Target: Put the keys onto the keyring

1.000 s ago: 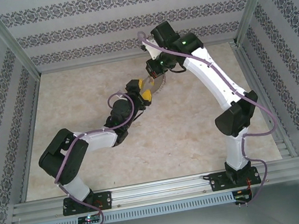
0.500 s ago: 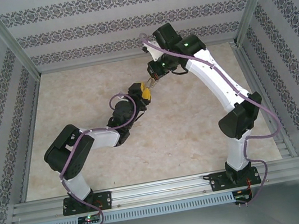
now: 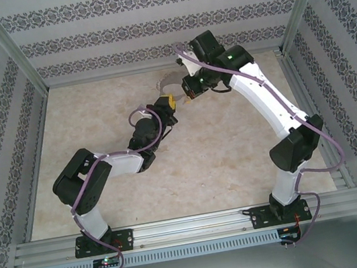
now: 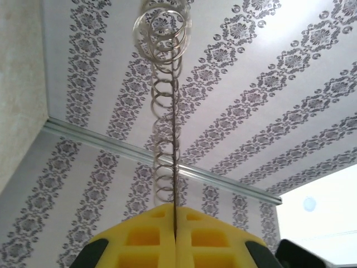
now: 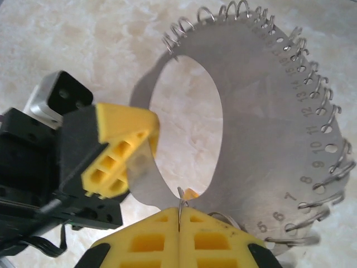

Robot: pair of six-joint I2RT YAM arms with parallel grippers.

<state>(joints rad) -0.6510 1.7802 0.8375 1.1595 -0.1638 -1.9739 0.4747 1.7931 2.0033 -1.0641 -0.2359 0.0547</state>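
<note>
The keyring [image 5: 268, 111] is a flat grey metal ring with numbered holes and several small wire rings along its outer rim. It is held up above the table [image 3: 95, 120], and shows small from above as the keyring [image 3: 169, 81]. My left gripper [image 4: 175, 212] is shut on the keyring's thin edge [image 4: 174, 139], which stands edge-on between the yellow pads. Its pads [image 5: 120, 151] clamp the narrow left side of the ring. My right gripper [image 5: 178, 215] is shut on the keys [image 5: 180, 195]; a silver tip and a bit of orange tag [image 5: 191, 194] stick out, touching the ring's inner lower edge.
Both grippers meet over the back middle of the beige marbled table, left gripper [image 3: 165, 102] and right gripper [image 3: 189, 95] close together. Patterned walls [image 3: 161, 24] with metal posts enclose the back and sides. An aluminium rail [image 3: 193, 227] carries both arm bases.
My left gripper, open a second ago, has closed on the keyring. The right arm has shifted slightly right, and the keyring stays at about the same height.
</note>
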